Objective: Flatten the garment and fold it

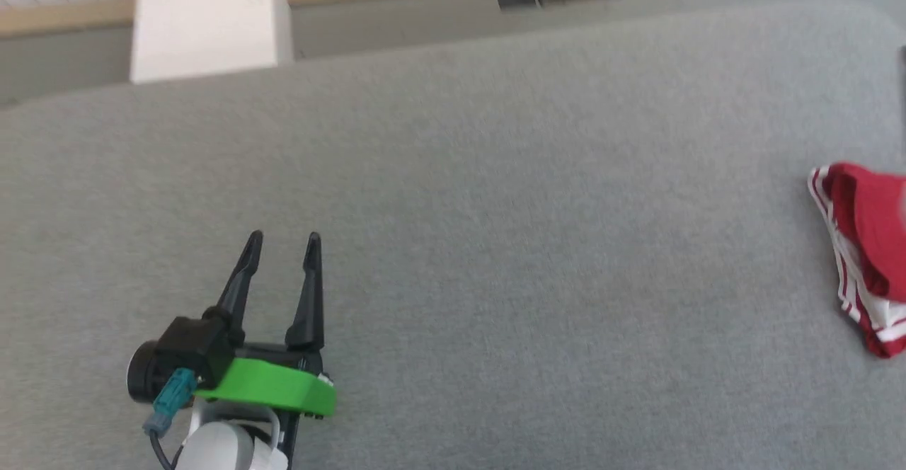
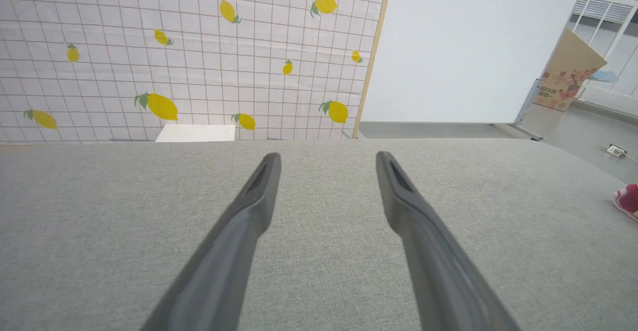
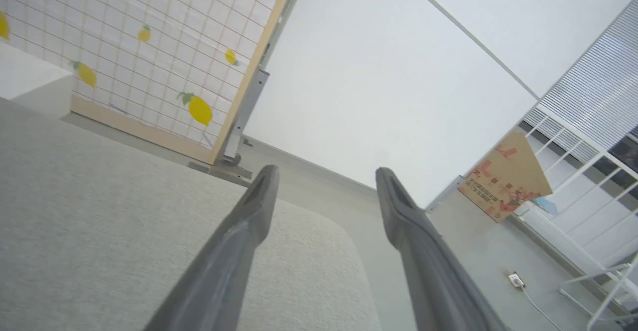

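Hanging open, both grippers, shirt way off at three o'clock

Left gripper (image 1: 284,238) sits at seven o'clock in the head view, fingers spread and pointing to twelve, nothing between them, well above the grey padded surface (image 1: 495,173). Right gripper (image 3: 326,171) is spread wide too and empty, aimed past the surface's rounded corner toward the floor and wall beyond. Now outward: the garment (image 1: 867,243), a red bunch with white and striped trim, lies crumpled at three o'clock, well apart from the left gripper and cut by the picture's edge. What shows of it runs roughly twelve to six. By my reading the right arm is nearer, so the reach belongs there; flattening is not yet begun.
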Controlling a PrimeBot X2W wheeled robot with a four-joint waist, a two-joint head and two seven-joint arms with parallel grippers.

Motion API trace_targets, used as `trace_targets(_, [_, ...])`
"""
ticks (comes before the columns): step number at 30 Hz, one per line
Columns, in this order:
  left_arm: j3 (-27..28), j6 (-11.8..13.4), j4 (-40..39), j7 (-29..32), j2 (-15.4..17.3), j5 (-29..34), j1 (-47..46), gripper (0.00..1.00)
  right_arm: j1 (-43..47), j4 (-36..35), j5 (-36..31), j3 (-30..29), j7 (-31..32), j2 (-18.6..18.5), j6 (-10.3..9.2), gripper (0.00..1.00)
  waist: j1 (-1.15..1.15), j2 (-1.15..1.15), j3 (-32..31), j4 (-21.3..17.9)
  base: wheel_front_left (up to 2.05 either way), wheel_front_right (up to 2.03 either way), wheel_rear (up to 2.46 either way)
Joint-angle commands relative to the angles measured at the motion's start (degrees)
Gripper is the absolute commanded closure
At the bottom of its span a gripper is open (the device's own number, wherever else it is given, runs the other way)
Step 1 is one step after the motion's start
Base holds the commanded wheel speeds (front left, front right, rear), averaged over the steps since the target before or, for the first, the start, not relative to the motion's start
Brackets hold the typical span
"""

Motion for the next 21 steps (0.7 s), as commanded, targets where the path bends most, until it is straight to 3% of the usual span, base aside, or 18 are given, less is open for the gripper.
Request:
trace_targets(1, [0.3,0.3,0.1,-0.1,-0.2,0.8,1.0,0.00,2.1,-1.5,1.2,-0.3,-0.8,2.0,-0.11,0.00,0.00,0.00,-5.0,3.2,0.00,0.00,0.00])
trace_targets(8, [1.4,1.0,0.6,-0.1,-0.8,0.9,2.4,0.00,12.3,-11.1,5.4,-3.3,-3.9,12.2,-0.11,0.00,0.00,0.00,-7.2,6.2,0.00,0.00,0.00])
trace_targets(15, [2.7,2.0,2.2,-0.1,-1.0,1.4,3.7,0.00,21.2,-14.9,6.9,-5.7,-5.0,22.3,-0.11,0.00,0.00,0.00,-8.3,7.9,0.00,0.00,0.00])
trace_targets(21, [3.2,3.3,4.1,-0.1,-1.1,1.5,4.6,0.00,26.9,-15.9,5.1,-5.3,-8.0,26.0,-0.11,0.00,0.00,0.00,-8.8,8.8,0.00,0.00,0.00])
